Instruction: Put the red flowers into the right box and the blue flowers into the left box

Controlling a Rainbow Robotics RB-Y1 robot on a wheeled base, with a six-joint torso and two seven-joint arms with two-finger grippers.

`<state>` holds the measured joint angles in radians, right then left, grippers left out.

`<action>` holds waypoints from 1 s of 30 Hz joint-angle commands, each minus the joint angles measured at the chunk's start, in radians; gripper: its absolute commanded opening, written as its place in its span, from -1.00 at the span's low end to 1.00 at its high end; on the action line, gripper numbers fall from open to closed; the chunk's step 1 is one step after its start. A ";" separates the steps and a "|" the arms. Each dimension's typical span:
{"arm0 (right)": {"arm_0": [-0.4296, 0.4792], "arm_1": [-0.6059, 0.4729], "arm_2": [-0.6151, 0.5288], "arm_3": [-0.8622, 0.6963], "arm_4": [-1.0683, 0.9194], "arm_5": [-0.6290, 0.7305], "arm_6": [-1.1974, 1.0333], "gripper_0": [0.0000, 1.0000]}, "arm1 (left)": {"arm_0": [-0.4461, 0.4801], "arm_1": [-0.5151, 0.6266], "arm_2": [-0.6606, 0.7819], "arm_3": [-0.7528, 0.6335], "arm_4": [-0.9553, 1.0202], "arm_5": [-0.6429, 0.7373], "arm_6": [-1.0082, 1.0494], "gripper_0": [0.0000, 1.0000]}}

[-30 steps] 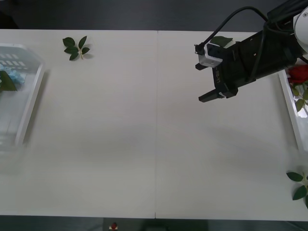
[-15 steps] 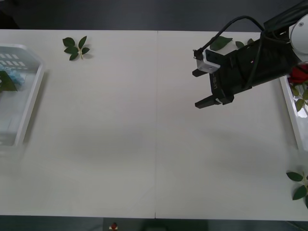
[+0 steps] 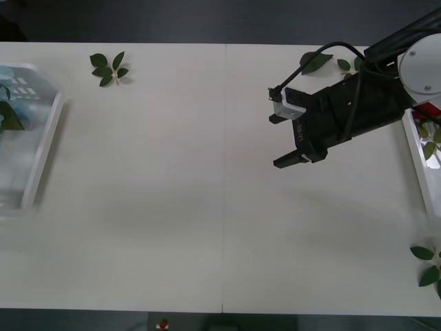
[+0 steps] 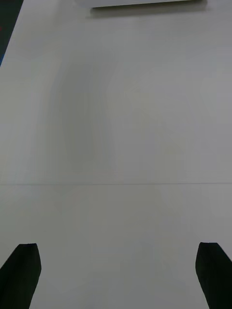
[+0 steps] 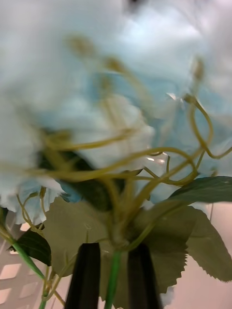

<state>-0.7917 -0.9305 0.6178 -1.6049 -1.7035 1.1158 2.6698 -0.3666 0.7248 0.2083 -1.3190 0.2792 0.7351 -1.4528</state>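
We see even, soft overhead light on the table, with faint shadows. Up close, the blue flowers blur badly, out of focus.

The left box sat at the bench's left edge and the right box at its right edge. The right pincer hung over the bench right of centre; leaf sprigs lay far back on the left.
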 commanded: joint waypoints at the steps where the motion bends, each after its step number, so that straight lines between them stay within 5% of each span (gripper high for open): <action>1: -0.012 -0.021 -0.021 -0.013 -0.002 0.001 0.035 0.86 | -0.008 0.019 0.013 -0.008 0.057 -0.008 0.006 -0.30; 8: -0.012 -0.022 -0.021 -0.013 0.007 0.001 0.035 0.85 | -0.003 0.019 0.011 -0.026 0.192 0.004 -0.009 0.39; 14: -0.012 -0.022 -0.021 -0.013 0.007 0.001 0.035 0.86 | 0.049 0.053 0.079 -0.244 0.339 0.253 -0.009 0.69; 22: -0.012 -0.022 -0.021 -0.013 0.007 0.001 0.035 0.88 | 0.067 0.064 0.164 -0.523 0.492 0.567 -0.006 0.75; 30: -0.012 -0.022 -0.021 -0.013 0.007 0.001 0.035 1.00 | 0.209 0.076 0.016 -0.720 0.630 0.366 -0.003 0.75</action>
<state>-0.7917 -0.9308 0.6178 -1.6049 -1.6997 1.1159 2.6708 -0.2043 0.7502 0.2837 -1.9940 0.8827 1.1535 -1.4530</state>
